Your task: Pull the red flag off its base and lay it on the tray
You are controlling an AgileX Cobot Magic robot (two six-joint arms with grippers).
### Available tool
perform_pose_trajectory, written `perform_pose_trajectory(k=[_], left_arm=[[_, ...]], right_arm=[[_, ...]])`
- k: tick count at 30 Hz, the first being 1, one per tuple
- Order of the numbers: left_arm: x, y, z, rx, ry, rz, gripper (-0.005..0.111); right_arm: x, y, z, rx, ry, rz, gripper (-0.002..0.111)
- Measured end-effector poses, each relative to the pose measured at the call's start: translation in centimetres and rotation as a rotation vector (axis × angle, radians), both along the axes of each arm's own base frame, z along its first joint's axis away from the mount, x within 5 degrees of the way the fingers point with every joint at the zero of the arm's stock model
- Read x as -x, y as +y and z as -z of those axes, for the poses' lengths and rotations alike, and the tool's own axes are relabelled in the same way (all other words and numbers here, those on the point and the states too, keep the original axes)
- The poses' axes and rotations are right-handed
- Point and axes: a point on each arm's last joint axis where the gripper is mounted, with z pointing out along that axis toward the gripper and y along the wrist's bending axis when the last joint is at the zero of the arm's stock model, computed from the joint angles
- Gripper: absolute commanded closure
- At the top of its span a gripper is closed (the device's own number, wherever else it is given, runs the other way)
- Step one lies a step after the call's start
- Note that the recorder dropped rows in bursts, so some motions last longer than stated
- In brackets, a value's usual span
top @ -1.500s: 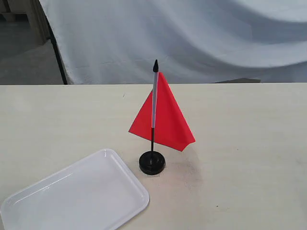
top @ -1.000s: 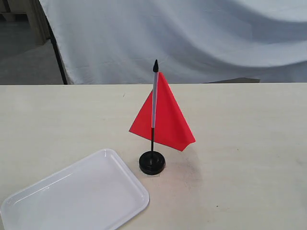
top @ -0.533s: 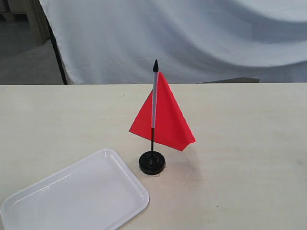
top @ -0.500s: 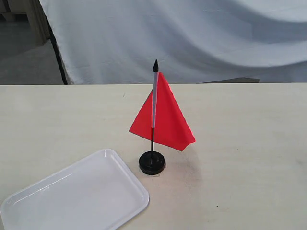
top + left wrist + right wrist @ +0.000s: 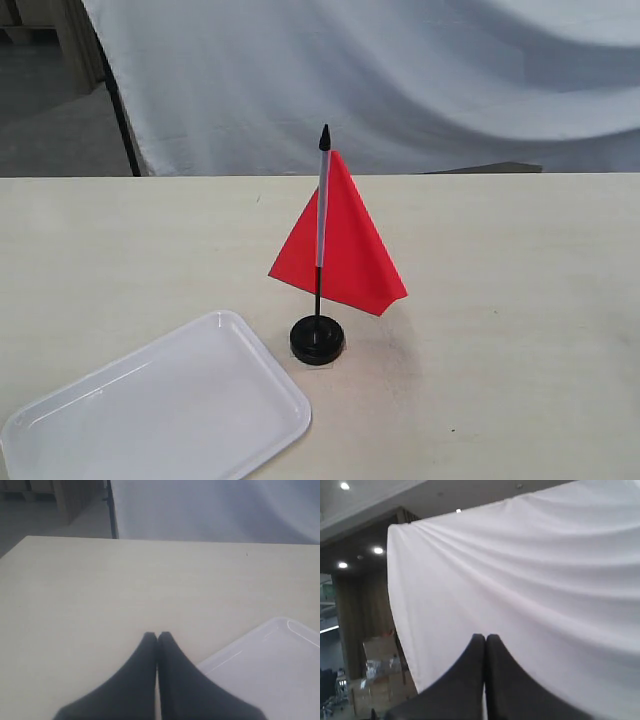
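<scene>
Your flag (image 5: 345, 245) stands socketed in base (image 5: 318, 340) beside tray (image 5: 160, 400), ready to pull; L gripper (image 5: 157, 635) & R gripper (image 5: 485, 636) pinched closed, empty.

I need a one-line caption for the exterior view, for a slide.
Red flag standing upright in its black base on a pale table, beside a white tray.
</scene>
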Motion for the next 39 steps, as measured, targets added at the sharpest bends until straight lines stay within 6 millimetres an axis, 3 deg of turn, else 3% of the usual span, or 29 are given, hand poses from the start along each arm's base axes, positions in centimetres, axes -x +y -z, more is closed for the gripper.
perform_pose_trajectory(k=[4,10,15,20,28,31,37,39], left_arm=[[0.0,0.0,0.0,0.000,0.000,0.000,0.107],[0.0,0.0,0.0,0.000,0.000,0.000,0.107],[0.0,0.0,0.0,0.000,0.000,0.000,0.107],[0.0,0.0,0.0,0.000,0.000,0.000,0.107],[0.0,0.0,0.0,0.000,0.000,0.000,0.107],[0.0,0.0,0.0,0.000,0.000,0.000,0.107],[0.0,0.0,0.0,0.000,0.000,0.000,0.107],[0.0,0.0,0.0,0.000,0.000,0.000,0.107]], right_arm=[[-4.1,1.7,2.4,0.154,0.142,-0.077,0.108],[-11.2,5.7,9.3,0.433,0.468,-0.411,0.108],[-14.8,7.4,13.1,0.512,0.552,-0.584,0.108],[-16.1,8.1,15.3,0.539,0.586,-0.667,0.108],[-16.1,8.2,15.5,0.538,0.592,-0.686,0.106],[-16.1,8.2,15.5,0.525,0.598,-0.688,0.091],[-16.1,8.2,15.5,0.496,0.617,-0.692,0.031],[-16.1,8.2,15.5,0.493,0.619,-0.692,0.023]])
